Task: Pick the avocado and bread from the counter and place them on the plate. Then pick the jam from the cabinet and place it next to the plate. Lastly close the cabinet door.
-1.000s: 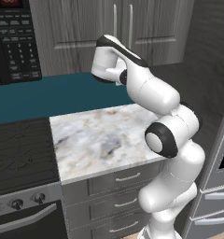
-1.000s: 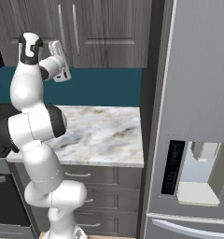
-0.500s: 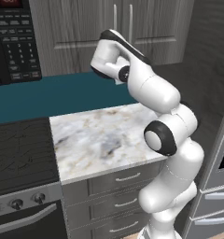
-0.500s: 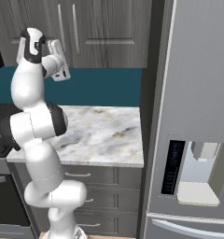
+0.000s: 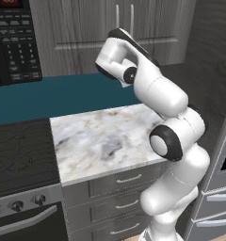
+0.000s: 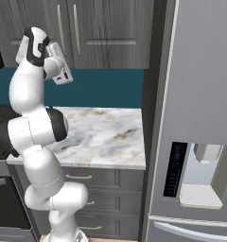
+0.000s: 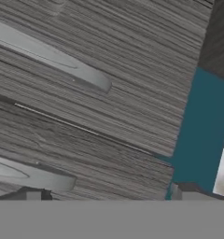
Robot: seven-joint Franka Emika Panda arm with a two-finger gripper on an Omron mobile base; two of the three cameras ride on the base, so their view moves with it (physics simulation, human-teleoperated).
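We hold the claw (image 7: 107, 196) raised before the almost closed cabinet doors (image 5: 91, 33), its tips spread wide apart and gripping nothing. Two silver bar handles (image 7: 53, 60) lie close ahead. The marble table (image 5: 105, 141) lies below the arm, right of the black stove (image 5: 20, 155).

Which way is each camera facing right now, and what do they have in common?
Left base view: behind-left, over the counter toward the cabinet doors; arm at right.
Right base view: behind-right, same counter beside the fridge; arm at left, gripper raised.
Hand view: close on the doors' handles, finger tips spread.
Shared: counter, cabinet doors.
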